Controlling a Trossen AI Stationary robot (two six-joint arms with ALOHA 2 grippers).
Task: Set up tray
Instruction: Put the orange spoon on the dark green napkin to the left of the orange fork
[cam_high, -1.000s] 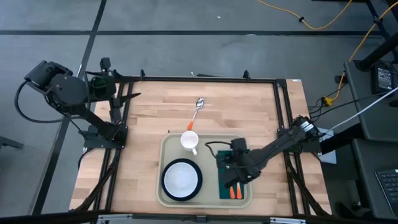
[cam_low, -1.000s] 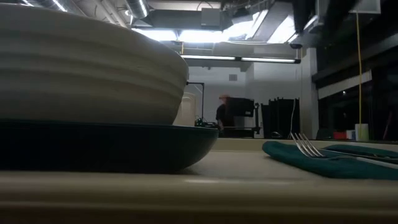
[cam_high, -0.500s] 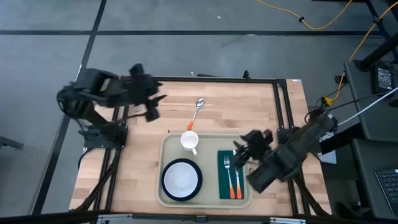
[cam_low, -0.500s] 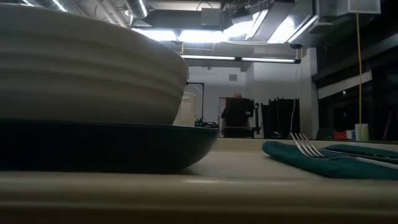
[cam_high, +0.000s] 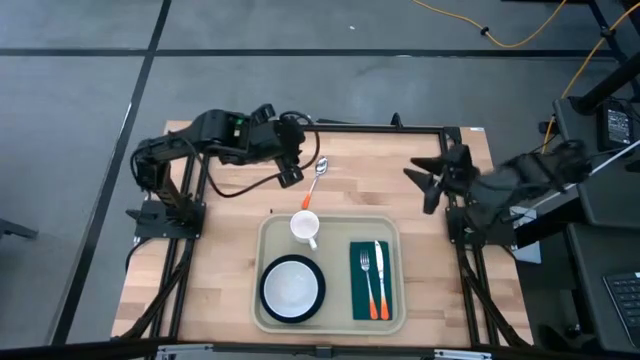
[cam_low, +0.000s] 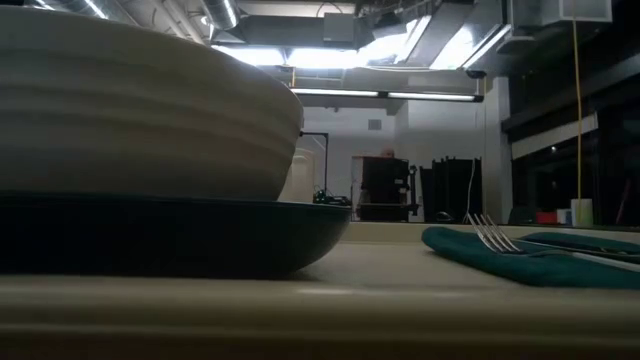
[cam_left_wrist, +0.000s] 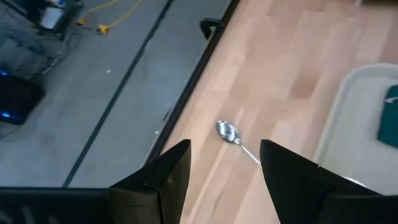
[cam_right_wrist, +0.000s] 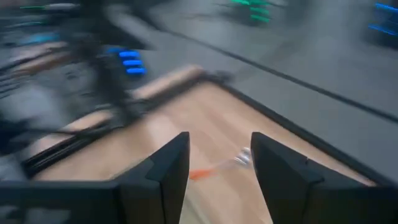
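Hovered beside the spoon (cam_high: 317, 176) — left end effector (cam_high: 291, 165), fingers apart, gripping nothing. Right end effector (cam_high: 425, 178) spread open beyond the tray (cam_high: 270, 232) — well clear.

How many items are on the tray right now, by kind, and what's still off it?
Cup: 1
Bowl on plate: 1
Napkin: 1
Fork: 1
Knife: 1
On the tray: 5
Spoon, off tray: 1
Total: 6
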